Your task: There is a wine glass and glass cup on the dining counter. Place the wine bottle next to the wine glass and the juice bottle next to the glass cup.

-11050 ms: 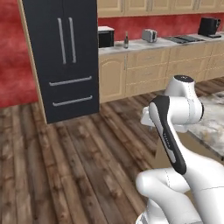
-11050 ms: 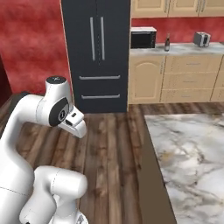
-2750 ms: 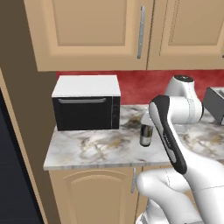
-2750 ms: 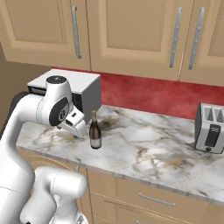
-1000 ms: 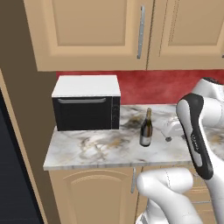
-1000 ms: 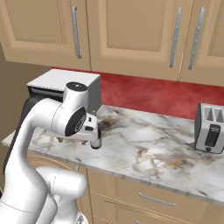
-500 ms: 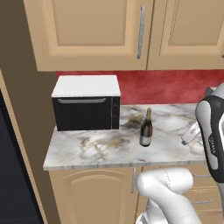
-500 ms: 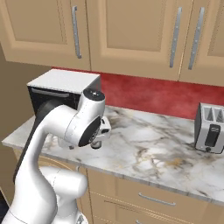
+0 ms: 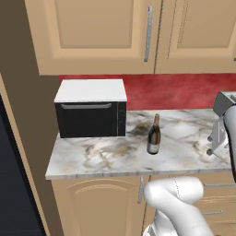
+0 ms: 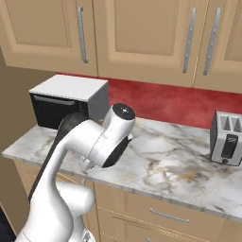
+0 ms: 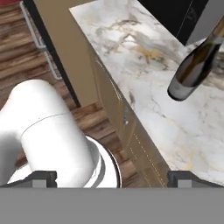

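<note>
Left base view: the wine bottle (image 9: 154,135) stands upright on the marble tabletop (image 9: 106,156), just right of the black microwave (image 9: 91,108) — free of the arm.

Right base view: a toaster (image 10: 228,138) sits far right on the tabletop.

Hand view: bottle at upper right; fingers are open.

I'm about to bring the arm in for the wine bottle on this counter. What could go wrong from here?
1. The slim dark wine bottle with the pale label stands free and upright on the marble counter; a side bump from the arm could topple it.
2. The black microwave with the white top sits close on one side, which narrows the approach.
3. In the hand view the bottle sits far off to one side, so the jaws are probably not aligned yet.
</note>
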Controlling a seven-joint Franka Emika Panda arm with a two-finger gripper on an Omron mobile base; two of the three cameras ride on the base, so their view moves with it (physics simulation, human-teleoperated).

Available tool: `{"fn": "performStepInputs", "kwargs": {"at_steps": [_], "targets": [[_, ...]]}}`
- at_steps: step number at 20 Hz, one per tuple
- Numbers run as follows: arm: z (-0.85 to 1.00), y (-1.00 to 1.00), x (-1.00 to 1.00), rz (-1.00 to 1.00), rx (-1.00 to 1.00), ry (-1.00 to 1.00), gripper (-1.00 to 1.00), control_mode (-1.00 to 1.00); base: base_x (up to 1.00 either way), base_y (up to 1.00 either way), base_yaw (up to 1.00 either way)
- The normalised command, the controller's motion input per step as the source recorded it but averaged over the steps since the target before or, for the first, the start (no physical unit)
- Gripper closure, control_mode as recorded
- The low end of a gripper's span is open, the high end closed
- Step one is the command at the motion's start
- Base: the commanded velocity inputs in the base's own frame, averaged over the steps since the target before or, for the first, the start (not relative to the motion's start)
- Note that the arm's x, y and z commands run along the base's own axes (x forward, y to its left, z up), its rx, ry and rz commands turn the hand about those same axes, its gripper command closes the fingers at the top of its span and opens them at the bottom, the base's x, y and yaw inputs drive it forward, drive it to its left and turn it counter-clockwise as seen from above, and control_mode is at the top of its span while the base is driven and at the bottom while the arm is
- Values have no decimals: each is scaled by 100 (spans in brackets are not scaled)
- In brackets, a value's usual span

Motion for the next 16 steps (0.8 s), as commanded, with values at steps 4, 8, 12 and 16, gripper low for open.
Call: {"fn": "performStepInputs", "kwargs": {"at_steps": [4, 8, 12, 16], "targets": [[-8, -30, 2, 26, 0, -11, -100, -100, 0, 0, 0], [-9, -15, 15, 18, 2, -8, -100, -100, 0, 0, 0], [-6, -6, 32, 19, 6, -5, -100, -100, 0, 0, 0], [-2, -3, 32, 17, 11, -6, -100, -100, 0, 0, 0]]}}
